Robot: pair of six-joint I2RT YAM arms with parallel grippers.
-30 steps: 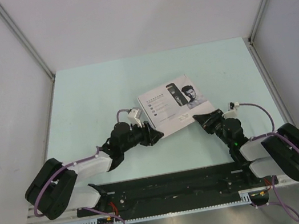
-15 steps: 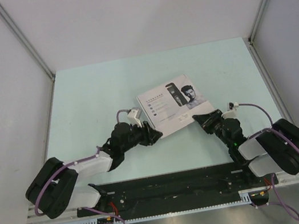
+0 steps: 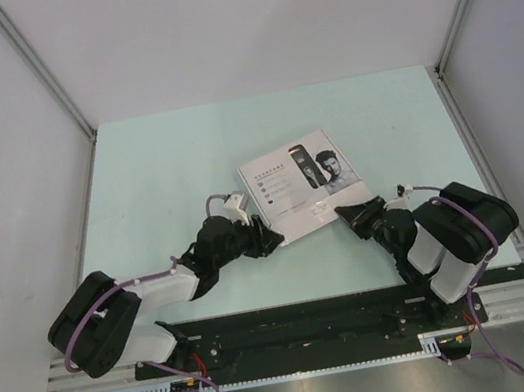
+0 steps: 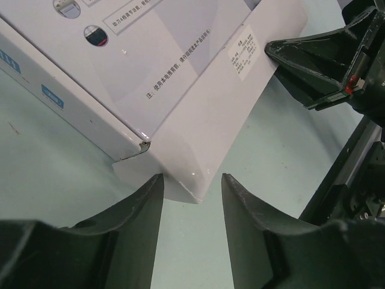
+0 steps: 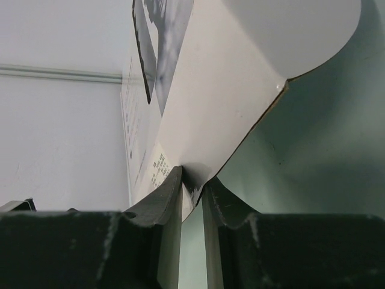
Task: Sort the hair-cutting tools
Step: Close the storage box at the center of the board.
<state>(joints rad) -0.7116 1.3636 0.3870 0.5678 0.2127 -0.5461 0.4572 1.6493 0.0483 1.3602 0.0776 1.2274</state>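
Right hand (image 5: 192,182): closed on the flap (image 5: 228,90) at the near edge of the white box (image 3: 295,210). The cardboard edge is pinched between both fingers.

Left hand (image 4: 191,180): open. Its fingers stand to either side of the flap's left corner, which reaches into the gap and touches neither, as far as shows.

Box: flat on the counter (image 3: 155,164), printed lid (image 4: 150,54) uppermost. The longer side runs left to right, skewed so that its right end lies farther from the arm bases. The flapped edge faces the arms.

Hair-cutting tools: none in view, on the counter or in either wrist camera. Judged to be inside the box, hence straight ahead of both hands, behind the flap.

Governing relation: both hands sit on the same near edge, close together, the right past its middle, the left at its left corner. The right arm has the flap; the left is just beside it and free.

Next move, as judged: the flap must come up, across the box's short way, before any tool can be reached. The left hand is placed to steady the box.
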